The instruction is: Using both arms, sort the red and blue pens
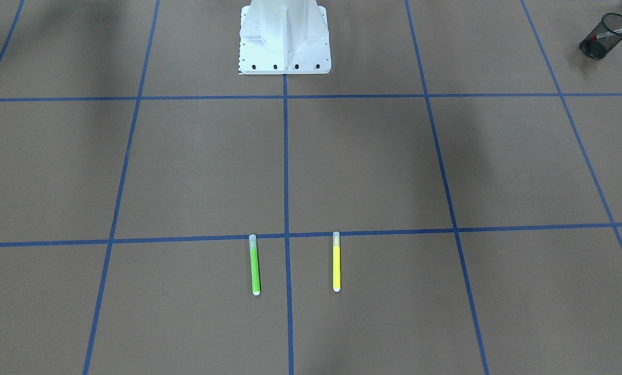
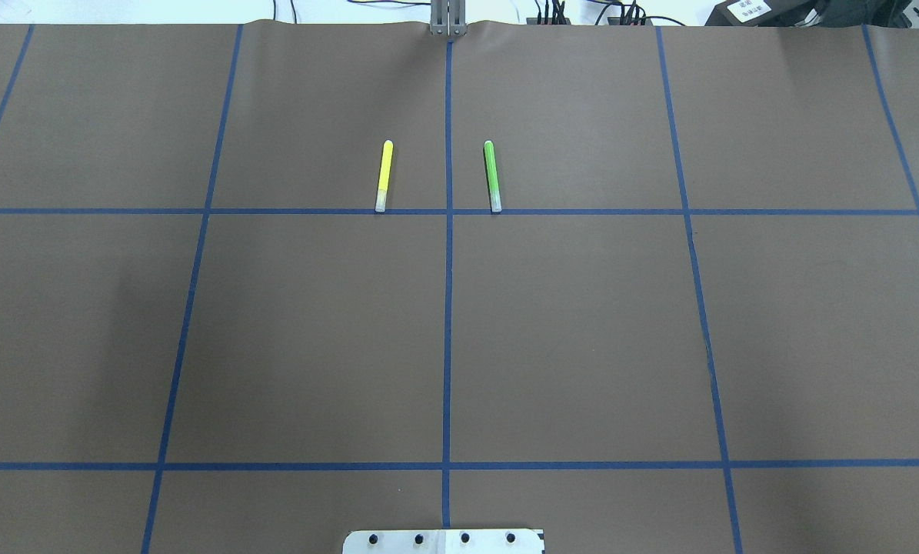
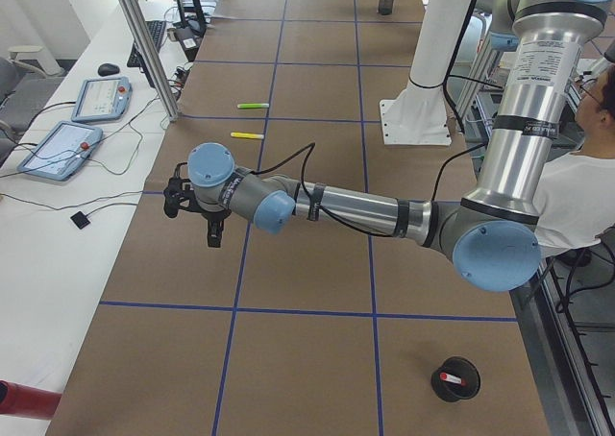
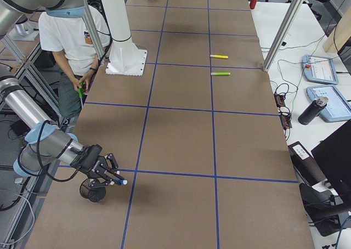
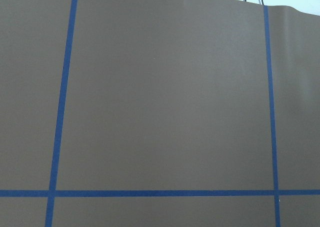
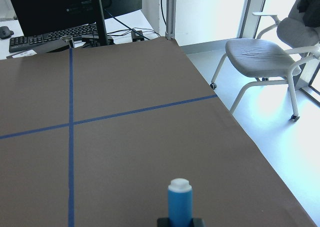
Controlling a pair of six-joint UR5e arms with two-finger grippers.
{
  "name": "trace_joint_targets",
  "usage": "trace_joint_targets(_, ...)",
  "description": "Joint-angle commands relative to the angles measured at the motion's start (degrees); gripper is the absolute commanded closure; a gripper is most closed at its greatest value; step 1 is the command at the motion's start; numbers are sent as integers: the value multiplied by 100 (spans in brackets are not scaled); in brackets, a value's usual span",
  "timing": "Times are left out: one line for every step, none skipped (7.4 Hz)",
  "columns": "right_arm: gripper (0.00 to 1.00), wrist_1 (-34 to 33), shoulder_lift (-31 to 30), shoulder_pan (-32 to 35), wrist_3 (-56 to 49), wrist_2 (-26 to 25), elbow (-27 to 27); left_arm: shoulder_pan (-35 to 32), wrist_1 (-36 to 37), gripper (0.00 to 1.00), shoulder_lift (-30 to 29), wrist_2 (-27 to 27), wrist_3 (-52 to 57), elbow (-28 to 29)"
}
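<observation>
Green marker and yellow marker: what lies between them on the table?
One line of blue tape runs between the yellow marker and the green marker and touches neither. Otherwise the stretch is bare. The overhead exterior view shows this.

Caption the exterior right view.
Right gripper holds the blue pen near a black mesh cup; green marker and yellow marker lie farther up the table.

The left gripper [image 3: 195, 215], out over the table on the white pedestal's [image 1: 284, 36] left, is open. The front view's top edge cuts the pedestal off. Far to the pedestal's left, a mesh cup [image 1: 597, 46] hides most of the red pen [image 1: 613, 33]. My right wrist view crops the blue pen [image 6: 180, 201] and leaves only a black sliver of the right gripper [image 4: 112, 176] clamping it.
</observation>
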Motion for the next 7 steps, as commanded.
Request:
trace_joint_targets(100,1294,-8,493,-240,401,-870,0,0,2,7,6,2,-18)
trace_joint_targets(100,1500,45,574,-240,403,-1065,0,0,2,7,7,-6,-18)
trace_joint_targets(100,1520,124,662,-232,403,-1085,-9,0,2,16,7,2,-36)
trace_joint_targets(100,1555,168,776,-162,411,-1076,-9,0,2,33,7,-6,-79)
trace_joint_targets(100,1686,238,847,-48,403,-1128,-9,0,2,25,-2,2,-89)
trace_joint_targets(100,1904,247,908,432,411,-1155,-9,0,2,25,-2,2,-89)
trace_joint_targets(100,2194,256,918,706,420,-1373,-18,0,2,25,6,2,-89)
